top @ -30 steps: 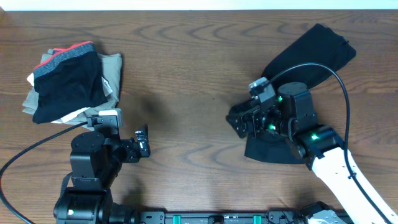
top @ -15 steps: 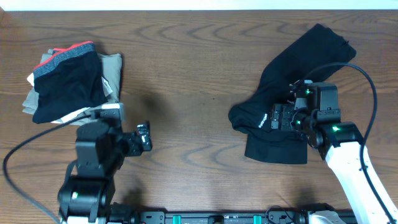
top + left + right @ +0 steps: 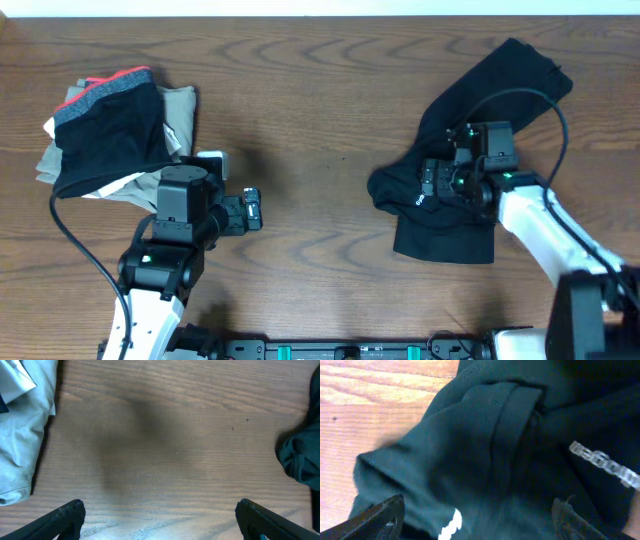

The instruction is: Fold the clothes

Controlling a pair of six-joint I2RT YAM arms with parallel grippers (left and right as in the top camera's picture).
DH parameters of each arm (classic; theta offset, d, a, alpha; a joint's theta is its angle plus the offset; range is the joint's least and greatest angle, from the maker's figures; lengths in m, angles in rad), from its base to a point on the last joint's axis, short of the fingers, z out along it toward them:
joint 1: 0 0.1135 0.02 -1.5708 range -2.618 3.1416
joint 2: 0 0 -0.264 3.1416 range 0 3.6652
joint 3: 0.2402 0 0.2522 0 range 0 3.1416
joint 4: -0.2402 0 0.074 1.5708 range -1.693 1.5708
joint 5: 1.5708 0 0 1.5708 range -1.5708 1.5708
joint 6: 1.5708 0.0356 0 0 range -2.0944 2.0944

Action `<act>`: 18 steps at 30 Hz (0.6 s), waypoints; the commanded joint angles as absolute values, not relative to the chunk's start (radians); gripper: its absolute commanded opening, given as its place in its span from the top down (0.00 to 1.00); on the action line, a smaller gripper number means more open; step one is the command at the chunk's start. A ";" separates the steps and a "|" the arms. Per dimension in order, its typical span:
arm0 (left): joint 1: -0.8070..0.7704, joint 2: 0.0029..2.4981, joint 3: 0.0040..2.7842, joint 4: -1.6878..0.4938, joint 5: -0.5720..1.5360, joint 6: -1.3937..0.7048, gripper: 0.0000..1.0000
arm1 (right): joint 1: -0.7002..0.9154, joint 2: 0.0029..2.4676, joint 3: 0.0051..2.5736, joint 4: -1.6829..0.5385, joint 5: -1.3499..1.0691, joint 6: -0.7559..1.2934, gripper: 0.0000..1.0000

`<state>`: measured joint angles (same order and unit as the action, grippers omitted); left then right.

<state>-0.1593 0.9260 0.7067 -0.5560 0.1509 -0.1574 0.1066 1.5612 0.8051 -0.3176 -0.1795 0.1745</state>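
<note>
Lying rumpled at the right of the overhead view, the clothes (image 3: 522,78) run from upper right down to a bunched end on the table (image 3: 320,100). Right pincer (image 3: 436,184) sits over that bunched end, released, fingers spread; contact with the fabric cannot be told. White lettering (image 3: 605,467) blurred, unreadable. White mark (image 3: 449,527) cut off by the bottom edge. Left pincer (image 3: 250,211) released over bare wood at lower left, well apart from the clothes. Folded pile (image 3: 110,125) at upper left.
</note>
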 commanded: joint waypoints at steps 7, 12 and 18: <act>-0.163 0.927 0.728 -0.551 0.150 -0.163 0.02 | 0.098 1.627 0.817 -0.191 -0.256 0.217 0.21; -0.163 0.927 0.728 -0.552 0.150 -0.163 0.02 | 0.098 1.633 0.817 -0.197 -0.251 0.216 0.26; -0.163 0.927 0.728 -0.552 0.150 -0.163 0.02 | 0.098 1.691 0.817 -0.201 -0.239 0.218 0.28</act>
